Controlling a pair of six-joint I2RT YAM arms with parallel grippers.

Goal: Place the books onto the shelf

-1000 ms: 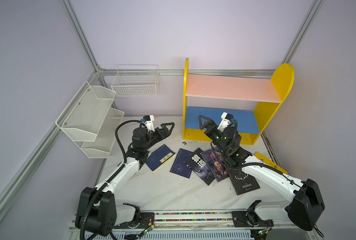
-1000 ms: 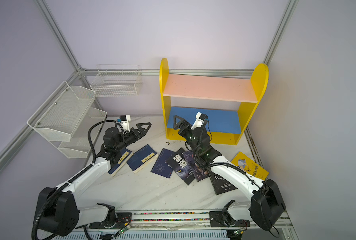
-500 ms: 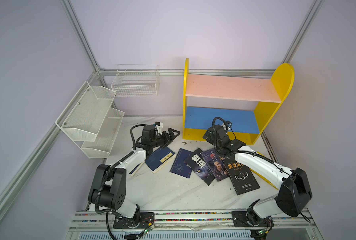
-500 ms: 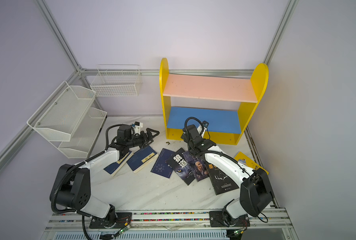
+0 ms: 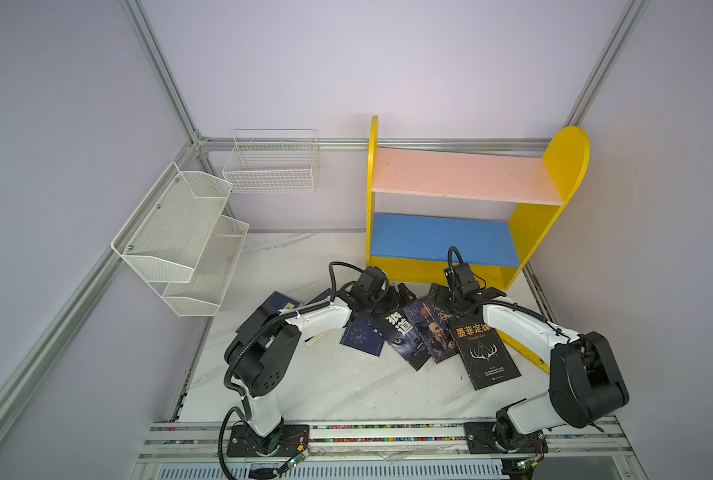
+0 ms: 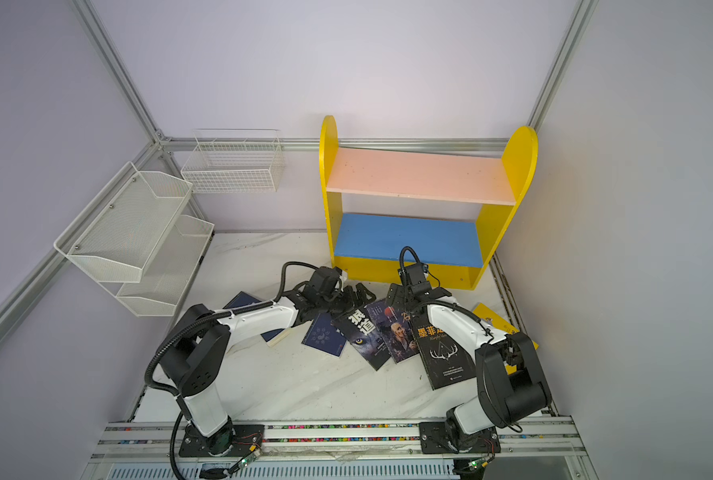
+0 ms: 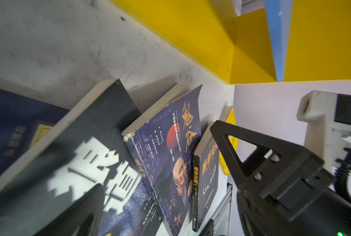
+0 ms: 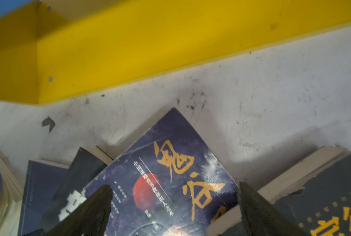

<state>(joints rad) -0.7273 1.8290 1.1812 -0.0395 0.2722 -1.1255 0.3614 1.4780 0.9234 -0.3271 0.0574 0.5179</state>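
marble tabletop (image 5: 346,390) is still carrying every book, and the shelf (image 5: 564,166) at its back is standing bare on both the pink upper board (image 5: 462,174) and the blue lower board (image 5: 437,239), so none of the task is looking done yet. the left arm (image 5: 317,318) and right arm (image 5: 512,324) are now stretching low and forward, where a second ago they were holding their grippers raised above the pile; that is reading as the approach to a first pick.

the books (image 5: 408,336) are lying where they were, fanned and overlapping just in front of the shelf's yellow base, with navy books (image 5: 282,300) partly hidden under the left arm and a yellow book (image 6: 489,313) under the right arm.

the left gripper (image 7: 156,156) is hovering spread wide over the black wolf book (image 5: 400,334) and the purple book (image 8: 170,163), holding nothing. the right gripper (image 8: 174,186) is likewise gaping, its jaws straddling the purple book's far end, one coming down by the page edge of the black antler book (image 5: 485,353); contact is not showing clearly. the two grippers are crowding near each other, so a knock between them is looking like the main risk.

open room is lying in the bare strip between the book edges and the shelf base, and across the table's front. the purple book's curled far corner is offering the likeliest lip to get under.
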